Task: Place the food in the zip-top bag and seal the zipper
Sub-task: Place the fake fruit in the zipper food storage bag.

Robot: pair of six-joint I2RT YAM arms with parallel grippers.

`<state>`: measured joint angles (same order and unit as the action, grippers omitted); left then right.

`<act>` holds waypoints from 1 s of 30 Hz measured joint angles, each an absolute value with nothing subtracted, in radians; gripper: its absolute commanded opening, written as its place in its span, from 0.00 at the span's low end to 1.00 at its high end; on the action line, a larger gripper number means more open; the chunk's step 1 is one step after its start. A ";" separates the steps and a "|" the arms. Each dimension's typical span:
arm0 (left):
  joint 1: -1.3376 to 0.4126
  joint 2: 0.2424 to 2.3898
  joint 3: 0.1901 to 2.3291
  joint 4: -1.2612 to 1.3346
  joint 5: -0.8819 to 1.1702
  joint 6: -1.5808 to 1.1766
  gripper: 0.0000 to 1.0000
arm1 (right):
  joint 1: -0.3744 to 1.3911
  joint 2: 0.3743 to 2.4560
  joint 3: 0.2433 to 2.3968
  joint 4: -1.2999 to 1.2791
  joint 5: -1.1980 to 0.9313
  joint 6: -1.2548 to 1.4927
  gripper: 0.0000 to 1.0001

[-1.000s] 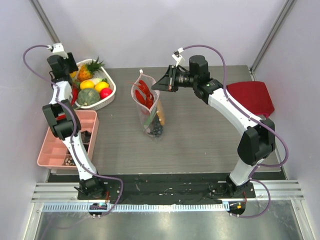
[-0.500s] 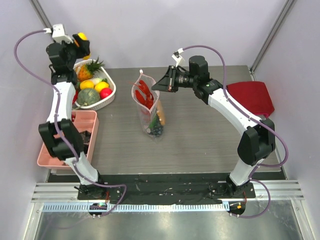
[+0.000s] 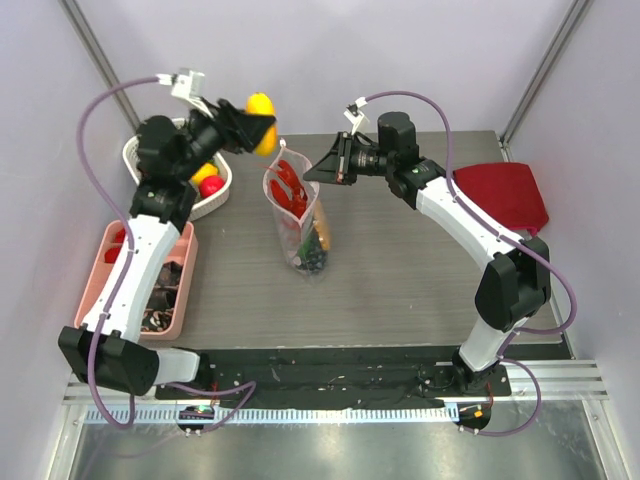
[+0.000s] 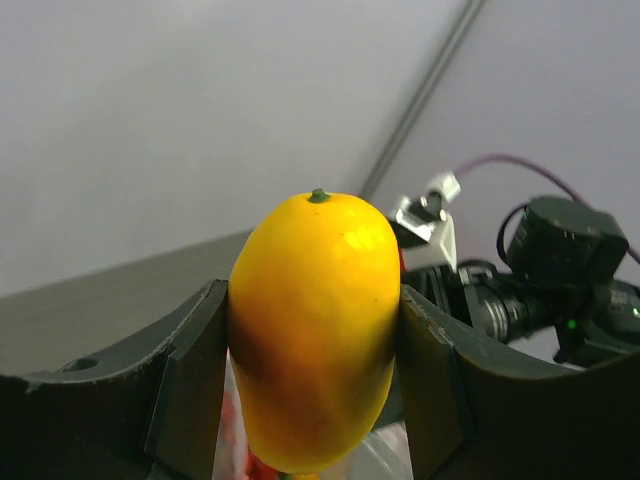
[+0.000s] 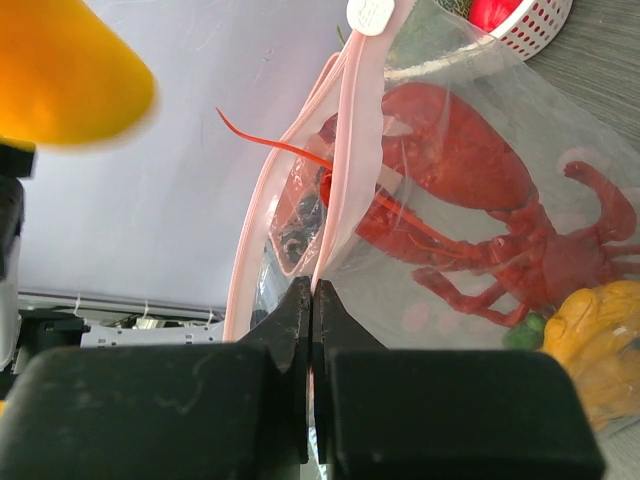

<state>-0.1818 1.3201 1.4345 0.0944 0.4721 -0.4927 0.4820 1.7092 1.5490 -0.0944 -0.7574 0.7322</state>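
We see the clear, pink-dotted plastic zip-top bag (image 3: 300, 235) standing upright near the middle of the grey wood-grain tabletop (image 3: 400, 280), its mouth open at the top. Inside it is the bright red plastic toy lobster (image 5: 470, 190), with a lumpy yellow-orange toy piece (image 5: 600, 345) and dark bits lower down. The pale pink press-seal zipper strip (image 5: 345, 150) runs round the open mouth. The right end effector (image 5: 312, 300) is closed on one lip of the bag, jaws pinched flat together; seen from overhead it sits at about 1 o'clock from the bag. At roughly 11 o'clock, apart from the bag, the left end effector (image 3: 252, 118) grips a smooth yellow-orange oval toy fruit (image 4: 315, 330) squarely between both fingers. Farther out at 10 o'clock is the white perforated plastic basket (image 3: 205, 210) with a round red toy (image 3: 211, 186) showing in it. At 8 o'clock lies the pink plastic compartment tray (image 3: 185, 280). At 3 o'clock, well apart, a dark red fan-shaped thing (image 3: 505, 195) lies at the tabletop's right edge.
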 measured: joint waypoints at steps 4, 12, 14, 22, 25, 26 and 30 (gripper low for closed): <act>-0.282 1.312 1.316 0.045 0.456 -0.538 0.09 | 0.482 1.709 1.549 -0.094 -0.757 0.732 0.01; -0.367 1.320 1.244 -0.058 0.434 -0.595 0.54 | 0.472 1.708 1.540 -0.103 -0.753 0.724 0.01; -0.367 1.320 1.247 -0.100 0.434 -0.592 0.66 | 0.472 1.704 1.535 -0.103 -0.751 0.715 0.01; -0.358 1.283 1.307 -0.265 0.435 -0.513 0.93 | 0.472 1.659 1.489 -0.101 -0.750 0.704 0.01; -0.323 1.261 1.382 -0.325 0.437 -0.490 0.88 | 0.472 1.643 1.484 -0.101 -0.750 0.695 0.01; -0.302 1.256 1.409 -0.341 0.435 -0.485 0.86 | 0.472 1.637 1.480 -0.100 -0.750 0.691 0.01; -0.247 1.255 1.486 -0.432 0.391 -0.426 0.77 | 0.472 1.617 1.457 -0.098 -0.750 0.684 0.01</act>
